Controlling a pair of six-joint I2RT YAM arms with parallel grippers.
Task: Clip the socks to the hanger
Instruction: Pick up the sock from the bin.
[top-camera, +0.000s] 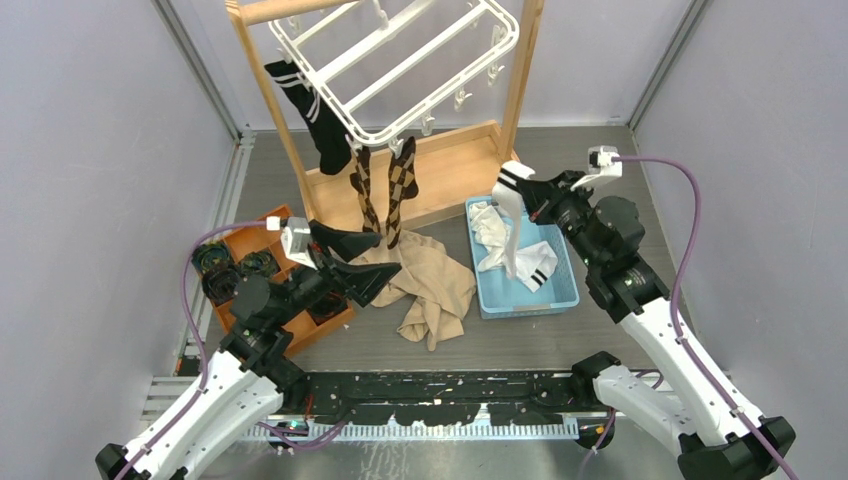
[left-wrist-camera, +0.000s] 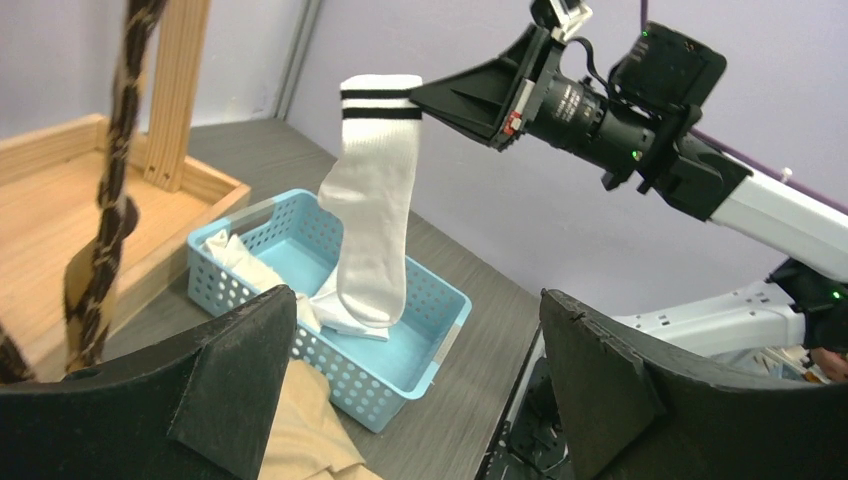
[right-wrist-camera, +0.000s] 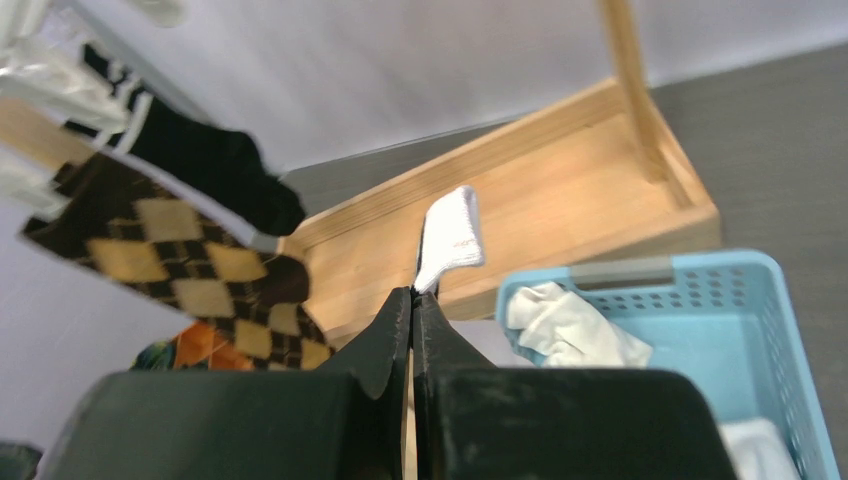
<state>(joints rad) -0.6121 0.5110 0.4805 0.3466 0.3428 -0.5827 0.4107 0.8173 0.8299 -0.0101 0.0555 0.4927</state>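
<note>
The white hanger (top-camera: 400, 60) hangs tilted from the wooden stand at the back. A black sock with white stripes (top-camera: 310, 115) and brown argyle socks (top-camera: 385, 195) hang clipped to its near rim. My right gripper (top-camera: 527, 195) is shut on the cuff of a white sock with black bands (top-camera: 510, 215). That sock (left-wrist-camera: 375, 220) dangles over the blue basket, its toe inside. In the right wrist view the cuff (right-wrist-camera: 450, 235) sticks out past the right gripper (right-wrist-camera: 413, 295). My left gripper (top-camera: 385, 255) stands open and empty (left-wrist-camera: 418, 295) over the beige cloth, apart from the socks.
A blue basket (top-camera: 570, 290) right of centre holds more white socks (top-camera: 490, 225). A beige cloth (top-camera: 430, 285) lies crumpled beside it. The wooden stand's tray base (top-camera: 440, 180) is behind. An orange tray (top-camera: 265, 235) with dark items sits at the left.
</note>
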